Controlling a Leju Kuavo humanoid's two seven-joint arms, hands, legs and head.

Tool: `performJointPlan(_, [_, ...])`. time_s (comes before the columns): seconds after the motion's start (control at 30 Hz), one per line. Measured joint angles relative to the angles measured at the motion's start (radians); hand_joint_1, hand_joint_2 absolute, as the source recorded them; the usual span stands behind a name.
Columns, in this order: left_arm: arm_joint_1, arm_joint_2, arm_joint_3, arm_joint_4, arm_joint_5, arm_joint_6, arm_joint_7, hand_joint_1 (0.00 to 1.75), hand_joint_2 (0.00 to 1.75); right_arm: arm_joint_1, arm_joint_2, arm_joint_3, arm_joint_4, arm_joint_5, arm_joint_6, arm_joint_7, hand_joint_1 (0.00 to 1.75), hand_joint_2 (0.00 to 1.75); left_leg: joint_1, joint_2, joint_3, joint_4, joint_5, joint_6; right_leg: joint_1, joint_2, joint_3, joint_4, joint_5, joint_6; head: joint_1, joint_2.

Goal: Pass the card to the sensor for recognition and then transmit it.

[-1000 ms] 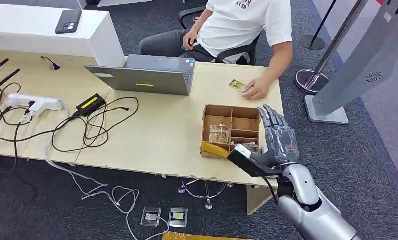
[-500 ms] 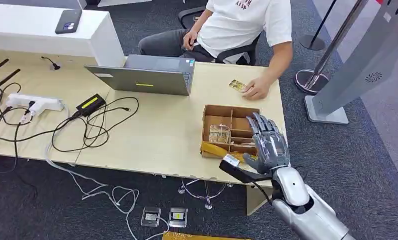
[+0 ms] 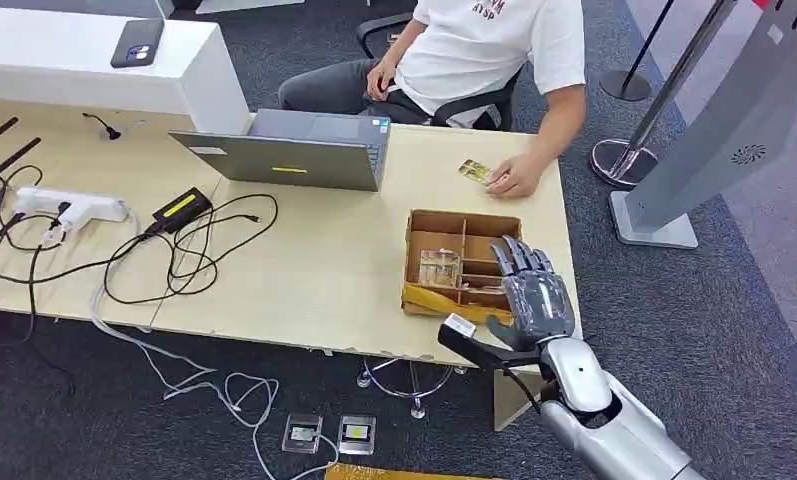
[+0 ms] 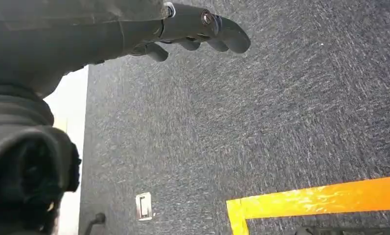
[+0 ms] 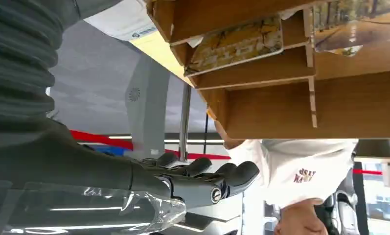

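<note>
1. Head view: no card has been picked up yet. Cards (image 3: 440, 268) lie in the box (image 3: 463, 262) on the table (image 3: 314, 270); the sensor (image 3: 746, 155) stands well apart, so pickup, scan and handover are judged still to be done.
2. The right hand (image 3: 530, 296) is held over the box with fingers spread, empty.
3. The left hand (image 4: 193, 29) is seen above carpet, holding nothing, fingers loosely extended.

The left hand (image 4: 193, 29), fingers loosely extended, hangs above grey carpet (image 4: 261, 127).
</note>
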Motion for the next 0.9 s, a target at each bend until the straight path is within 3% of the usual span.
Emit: performJointPlan(0.9, [0.000,0.000,-0.001,-0.004,-0.013,0.003,-0.001,0.00,0.00,0.000,0.007,-0.019,0.135,-0.016,-0.045,0.002,0.00,1.75,0.000,0.000,0.000,0.000,0.000,0.000,0.000,0.000,0.000,0.000,0.000,0.000,0.000,0.000])
